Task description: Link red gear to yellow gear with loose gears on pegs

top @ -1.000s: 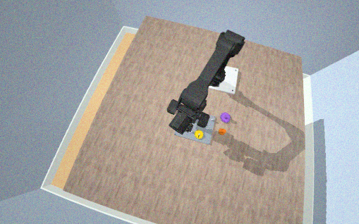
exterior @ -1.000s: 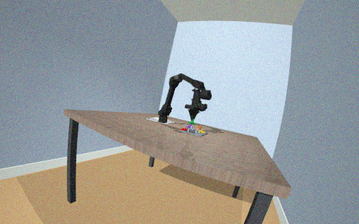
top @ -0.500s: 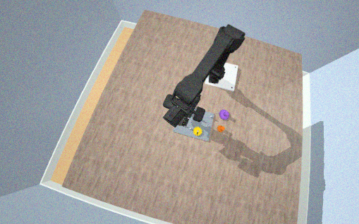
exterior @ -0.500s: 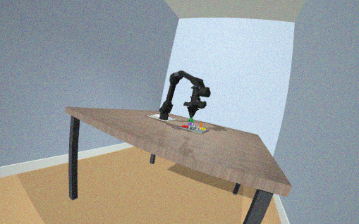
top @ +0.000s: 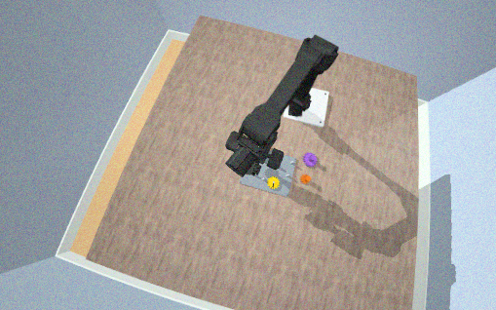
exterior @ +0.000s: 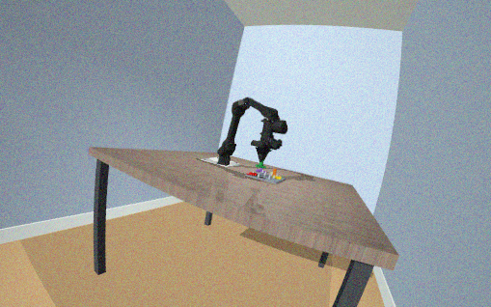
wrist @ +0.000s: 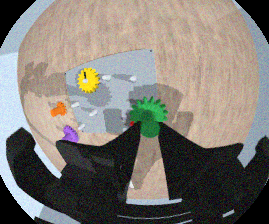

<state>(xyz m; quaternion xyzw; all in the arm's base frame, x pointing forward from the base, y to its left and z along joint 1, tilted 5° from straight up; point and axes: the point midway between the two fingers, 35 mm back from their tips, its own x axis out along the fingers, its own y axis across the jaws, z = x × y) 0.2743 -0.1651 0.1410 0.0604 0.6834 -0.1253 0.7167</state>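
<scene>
My gripper [wrist: 149, 124] [exterior: 261, 163] is shut on the green gear [wrist: 151, 111] [exterior: 260, 165], which it holds above the grey board [wrist: 117, 62] [top: 286, 191], near the board's red-gear end. The yellow gear [wrist: 88, 80] [top: 271, 182] [exterior: 278, 178] with a black stripe sits on the board. The red gear [exterior: 252, 174] is on the board; in the wrist view only a sliver shows beside the green gear. Several white pegs stand bare, among them one peg [wrist: 133, 78] near the board's far edge. The purple gear [top: 310, 159] [wrist: 70, 134] and orange gear [top: 305, 178] [wrist: 58, 109] stand on the table beside the board.
The arm's white base plate [top: 320, 117] [exterior: 211, 160] lies on the wooden table [top: 192, 219] [exterior: 262, 203]. In the top view the arm hides part of the board. The purple and orange gears are both off the same side of the board.
</scene>
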